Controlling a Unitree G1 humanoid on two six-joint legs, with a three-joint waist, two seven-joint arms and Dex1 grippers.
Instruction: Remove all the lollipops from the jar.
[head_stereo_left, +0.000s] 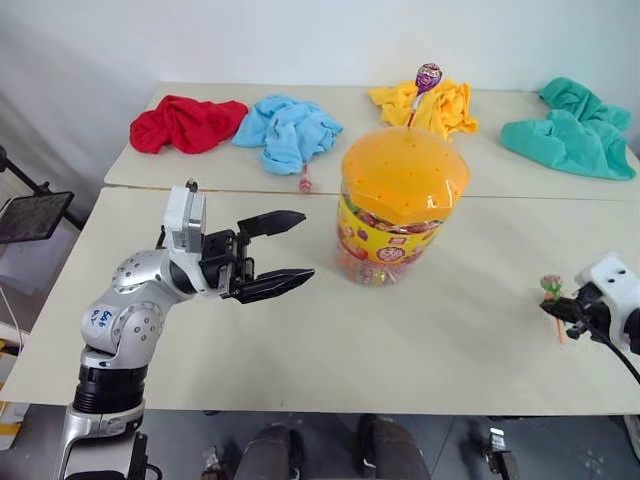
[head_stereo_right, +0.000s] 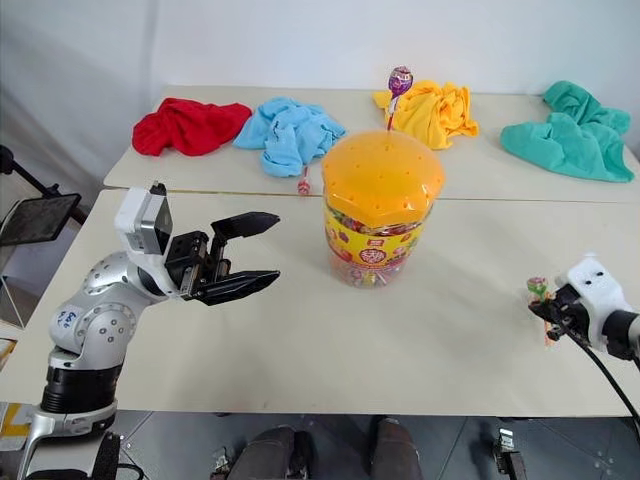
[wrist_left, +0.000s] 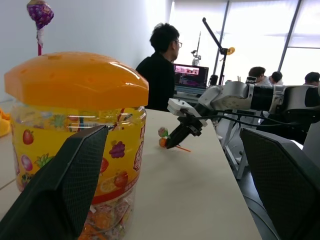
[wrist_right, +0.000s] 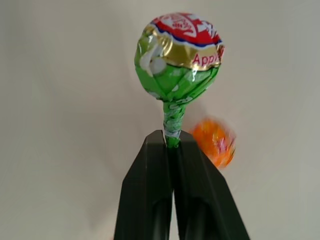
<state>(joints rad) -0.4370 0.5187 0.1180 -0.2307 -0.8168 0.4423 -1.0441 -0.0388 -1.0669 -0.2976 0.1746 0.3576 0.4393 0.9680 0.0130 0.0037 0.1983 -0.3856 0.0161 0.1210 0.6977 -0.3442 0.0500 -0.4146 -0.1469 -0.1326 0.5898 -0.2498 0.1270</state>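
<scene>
Head stereo pair down over table (head_stereo_left: 300, 350); wrist cams close, L one sharing jar (wrist_left: 75, 125).

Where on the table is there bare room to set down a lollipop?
Bare tabletop lies between the jar and the right gripper, and along the near edge beside the left gripper. The far table is crowded with cloths; an orange lollipop already lies by the right gripper.

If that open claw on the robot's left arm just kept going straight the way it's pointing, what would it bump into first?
Most likely the jar. The left gripper, jaws spread wide, points across the table at the jar's side, with nothing between them. In the left wrist view the jar sits slightly to one side, so it might only graze it.
</scene>
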